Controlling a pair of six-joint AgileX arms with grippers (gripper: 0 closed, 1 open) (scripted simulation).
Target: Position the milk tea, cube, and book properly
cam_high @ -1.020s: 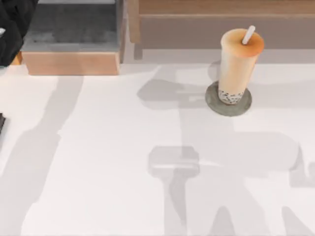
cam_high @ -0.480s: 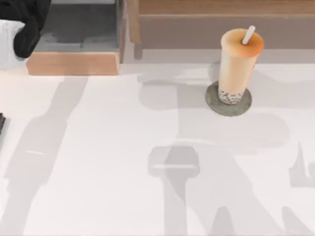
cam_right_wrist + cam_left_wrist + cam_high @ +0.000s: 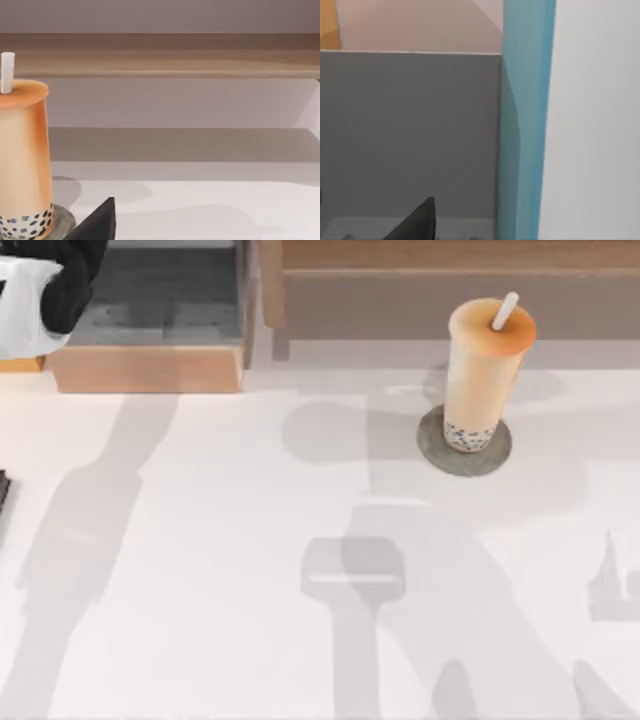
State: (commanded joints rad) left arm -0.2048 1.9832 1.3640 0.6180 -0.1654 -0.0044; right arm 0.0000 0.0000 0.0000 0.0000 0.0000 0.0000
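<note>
— Since the last second's pictures are there to be compared, what is found to have changed?

— Only the far left corner of the surface [image 3: 200,590]. The left arm [image 3: 70,280] has been swung in further over the wooden tray [image 3: 150,368], and a white shape [image 3: 22,315], barely seen a second ago, has been brought in with it at the left edge. The shadows along the left side have shifted accordingly.

— Is the book being held, then?

— That cannot be told. In the left wrist view a teal-edged white slab, taken to be the book [image 3: 525,125], is seen very close, beside a grey panel with wood behind it. A dark tip of the left hand [image 3: 415,225] is seen below the panel, but no grip on the slab is shown, so open or closed is left undecided.

— And the milk tea?

— It has not been moved. The milk tea [image 3: 482,370] is stood upright on the grey disc [image 3: 495,458] toward the far right of the surface, just in front of the wooden rail [image 3: 450,255]. That part of the task is judged settled.

— The right hand?

— The right hand [image 3: 95,222] is kept low and near the cup [image 3: 25,150], apart from it; its state cannot be told either.

— What is meant for the task?

— The book step is judged to be under way at the tray, with the drink already placed and the cube yet to be accounted for.
</note>
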